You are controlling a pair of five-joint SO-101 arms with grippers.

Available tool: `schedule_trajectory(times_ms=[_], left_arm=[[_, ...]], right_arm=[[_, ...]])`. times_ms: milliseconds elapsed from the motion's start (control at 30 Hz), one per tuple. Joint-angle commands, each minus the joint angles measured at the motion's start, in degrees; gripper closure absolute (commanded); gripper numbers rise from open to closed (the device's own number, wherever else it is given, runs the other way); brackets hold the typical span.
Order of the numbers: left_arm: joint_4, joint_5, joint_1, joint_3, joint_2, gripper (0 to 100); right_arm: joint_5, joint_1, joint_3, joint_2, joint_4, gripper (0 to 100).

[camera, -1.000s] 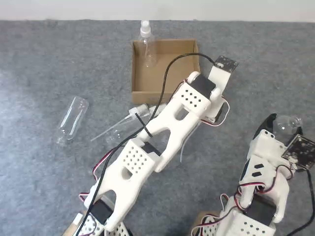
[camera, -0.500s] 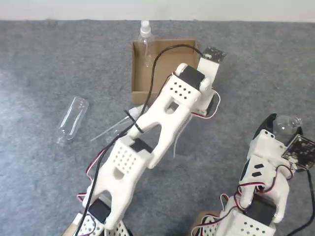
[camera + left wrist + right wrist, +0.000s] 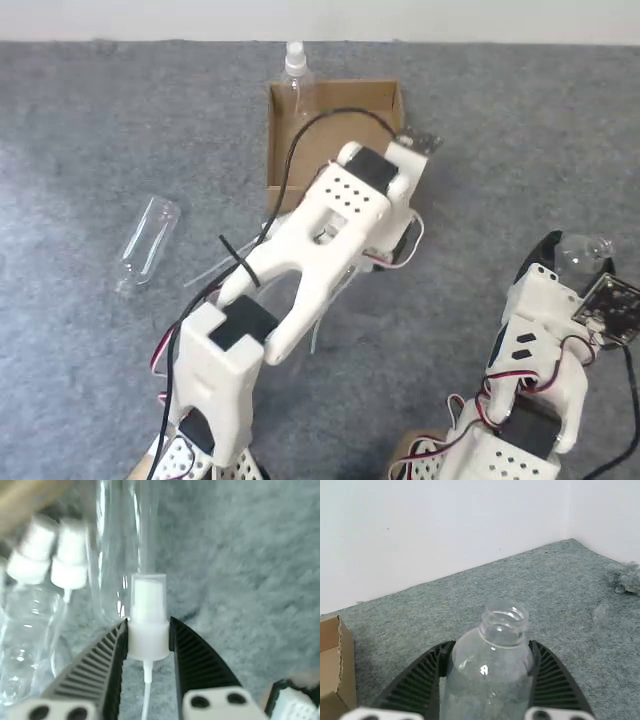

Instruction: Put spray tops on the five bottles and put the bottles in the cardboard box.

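Note:
My left gripper is shut on a white spray top, its thin dip tube hanging below the fingers. Beyond it lie two more spray tops and two clear bottles. In the high view the left arm stretches up to the front right of the cardboard box. A capped bottle leans in the box's back left corner. My right gripper is shut on an upright clear bottle with an uncovered neck, seen from above as bottle at the right.
A loose clear bottle without a top lies on the grey carpet to the left. Thin dip tubes stick out from under the left arm. The white wall runs along the carpet's far edge.
The left arm has swung to the left, bringing its wrist from right of the box to its front right corner. The right arm and its bottle have kept still.

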Motion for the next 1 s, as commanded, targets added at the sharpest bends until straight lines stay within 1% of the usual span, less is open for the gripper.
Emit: schedule_trajectory(times_ms=[0, 233, 333, 433, 533, 600, 667, 733, 967], left_arm=[[-6.2, -1.4, -0.3, 8.2, -5.7, 99], [-16.7, -1.5, 0.0, 19.4, -5.5, 98], [-19.0, -1.5, 0.0, 22.2, -5.5, 98], [-19.0, -1.5, 0.0, 23.3, -5.5, 92], [-17.3, -1.5, 0.0, 23.1, -5.5, 85], [-16.8, -2.4, 0.0, 22.9, -5.5, 84], [-16.6, -5.4, 0.0, 22.9, -5.5, 84], [-16.6, -6.9, 0.0, 22.9, -5.5, 84], [-16.4, -6.8, -0.4, 22.9, -5.5, 85]], right_arm=[[-0.4, -0.7, -4.2, -1.0, -1.6, 87.2], [-0.4, -0.7, -4.2, -1.0, -1.6, 87.2], [-0.4, -0.8, -4.2, -1.0, -1.6, 87.2], [-0.4, -0.8, -4.2, -1.0, -1.6, 87.2], [-0.4, -0.8, -4.2, -1.0, -1.6, 87.2], [-0.4, -0.8, -4.3, -1.0, -1.6, 87.2], [-0.4, -0.8, -4.3, -1.0, -1.6, 87.2], [-0.4, -0.8, -4.3, -1.0, -1.6, 87.2], [-0.4, -0.8, -4.3, -1.0, -1.6, 87.2]])
